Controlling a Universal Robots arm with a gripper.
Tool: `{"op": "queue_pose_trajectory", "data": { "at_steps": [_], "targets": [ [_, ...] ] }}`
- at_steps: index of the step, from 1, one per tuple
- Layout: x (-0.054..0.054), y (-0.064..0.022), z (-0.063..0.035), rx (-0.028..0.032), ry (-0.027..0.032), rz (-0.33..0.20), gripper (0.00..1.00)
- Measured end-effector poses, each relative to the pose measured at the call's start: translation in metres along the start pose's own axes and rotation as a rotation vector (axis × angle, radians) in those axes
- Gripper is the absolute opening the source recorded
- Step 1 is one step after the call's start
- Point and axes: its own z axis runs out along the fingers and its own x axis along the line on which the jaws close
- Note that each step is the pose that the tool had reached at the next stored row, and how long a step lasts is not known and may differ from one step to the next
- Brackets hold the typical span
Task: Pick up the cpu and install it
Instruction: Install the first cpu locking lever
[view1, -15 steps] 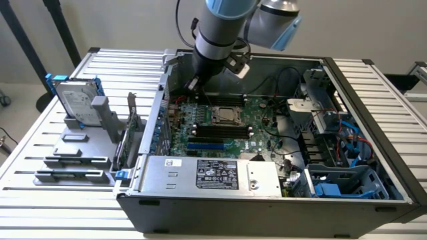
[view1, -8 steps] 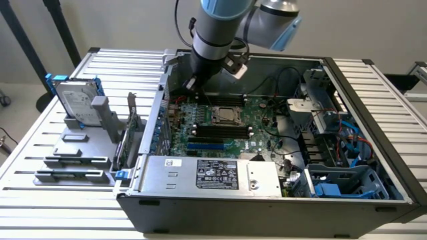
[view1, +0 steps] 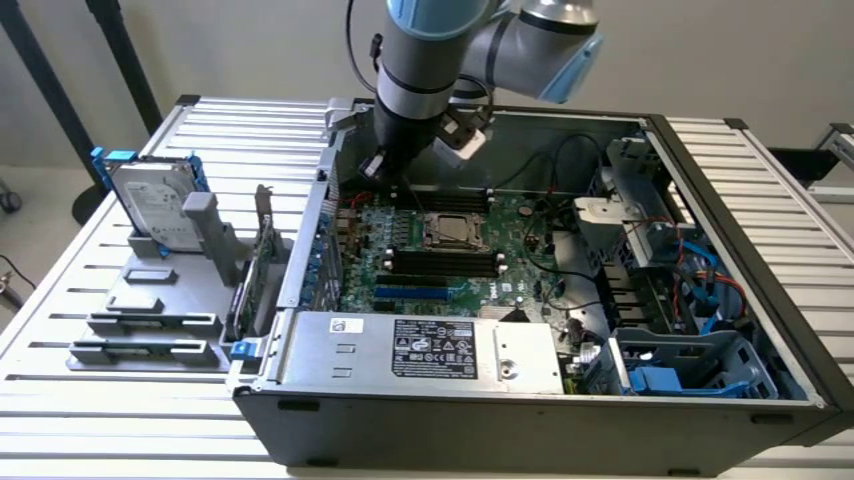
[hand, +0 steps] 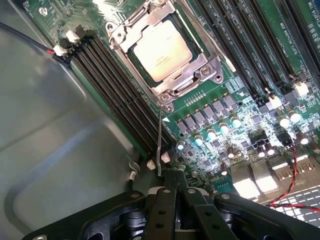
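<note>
The cpu (hand: 162, 50) lies flat in its socket on the green motherboard (hand: 250, 85), its silver top framed by the metal load plate (hand: 187, 80). From the exterior view the cpu (view1: 454, 230) sits mid-board inside the open computer case (view1: 534, 410). My gripper (hand: 173, 175) hovers over the board edge a short way from the socket, fingers (hand: 165, 200) pressed together with nothing visibly between them. The thin socket lever (hand: 159, 142) runs from the socket's corner to a point right beside my fingertips. I cannot tell whether they touch it. The gripper (view1: 383, 172) hangs at the case's far-left inner corner.
Black memory slots (hand: 120, 95) flank the socket. Red and black wires (hand: 295, 180) lie near the board edge. The case's grey inner wall (hand: 55, 150) is close beside the gripper. A hard drive in a blue frame (view1: 150, 200) stands on a grey fixture (view1: 147, 320) outside the case. The power supply (view1: 427, 350) fills the case's front left.
</note>
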Motion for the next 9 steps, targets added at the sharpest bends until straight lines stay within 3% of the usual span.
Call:
{"op": "queue_pose_trajectory", "data": {
  "at_steps": [9],
  "targets": [
    [0.0006,-0.0004,0.0004,-0.0153,0.022,0.051,0.11]
  ]
}}
